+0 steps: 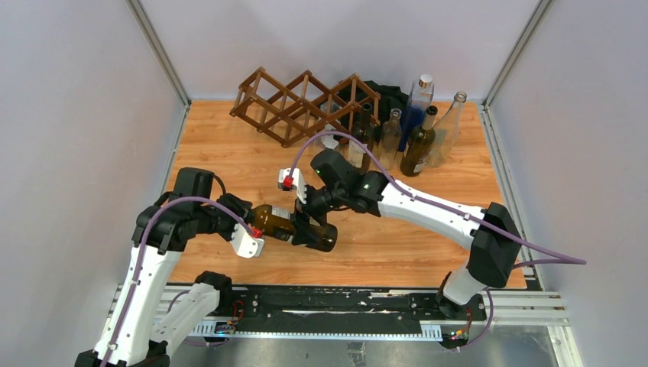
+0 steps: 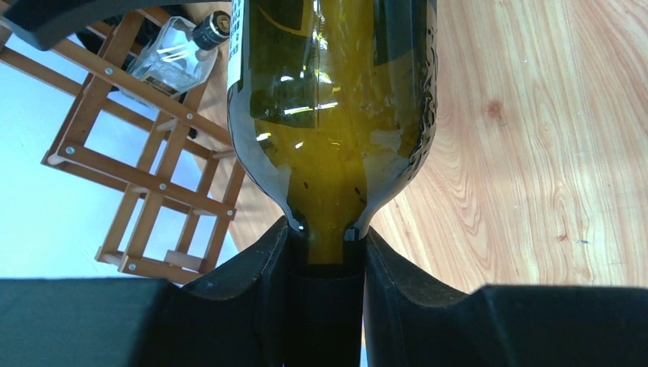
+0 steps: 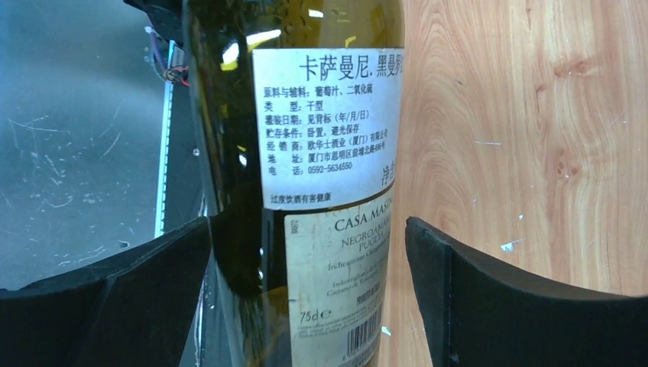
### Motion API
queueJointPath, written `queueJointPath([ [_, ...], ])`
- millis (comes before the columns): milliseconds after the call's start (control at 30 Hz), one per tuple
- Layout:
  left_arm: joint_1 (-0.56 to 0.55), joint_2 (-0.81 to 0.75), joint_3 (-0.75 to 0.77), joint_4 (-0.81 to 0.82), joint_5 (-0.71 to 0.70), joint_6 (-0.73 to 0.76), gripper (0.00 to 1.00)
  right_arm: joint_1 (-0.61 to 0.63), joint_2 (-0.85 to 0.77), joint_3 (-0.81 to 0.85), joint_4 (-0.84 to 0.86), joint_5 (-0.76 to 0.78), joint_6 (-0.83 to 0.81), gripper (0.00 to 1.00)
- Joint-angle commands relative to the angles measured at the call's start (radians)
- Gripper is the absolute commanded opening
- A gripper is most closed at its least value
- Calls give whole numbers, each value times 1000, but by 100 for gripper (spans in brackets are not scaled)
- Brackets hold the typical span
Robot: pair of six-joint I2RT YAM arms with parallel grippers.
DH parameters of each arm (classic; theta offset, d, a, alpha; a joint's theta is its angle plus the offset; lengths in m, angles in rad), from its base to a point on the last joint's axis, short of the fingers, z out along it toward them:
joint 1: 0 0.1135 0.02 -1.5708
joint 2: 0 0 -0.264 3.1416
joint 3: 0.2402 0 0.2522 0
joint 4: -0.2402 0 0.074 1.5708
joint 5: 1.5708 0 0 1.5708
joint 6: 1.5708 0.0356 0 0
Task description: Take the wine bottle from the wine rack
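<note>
A dark green wine bottle (image 1: pixel 294 225) with white labels lies level, off the rack and above the table's near middle. My left gripper (image 1: pixel 256 229) is shut on its neck; in the left wrist view (image 2: pixel 326 229) both fingers press the neck below the shoulder (image 2: pixel 328 115). My right gripper (image 1: pixel 309 222) is open around the bottle's body; in the right wrist view (image 3: pixel 308 229) the labelled body (image 3: pixel 328 153) sits between the fingers with a gap on the right side. The dark brown wine rack (image 1: pixel 306 107) stands at the back and holds a clear bottle; it also shows in the left wrist view (image 2: pixel 137 176).
Several upright bottles (image 1: pixel 416 130), clear, brown and blue, stand at the back right beside the rack. A clear bottle (image 2: pixel 172 65) shows in the rack in the left wrist view. Grey walls enclose the wooden table (image 1: pixel 229 153) on three sides.
</note>
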Motion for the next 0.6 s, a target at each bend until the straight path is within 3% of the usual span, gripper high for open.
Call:
queueJointPath([
  [0, -7, -8, 38, 70, 86, 8, 0, 37, 15, -33, 78, 70, -13, 100],
  [433, -7, -10, 42, 72, 103, 75, 0, 98, 124, 29, 87, 202, -70, 100],
  [567, -7, -20, 45, 71, 113, 99, 0, 98, 137, 40, 105, 233, -62, 79],
])
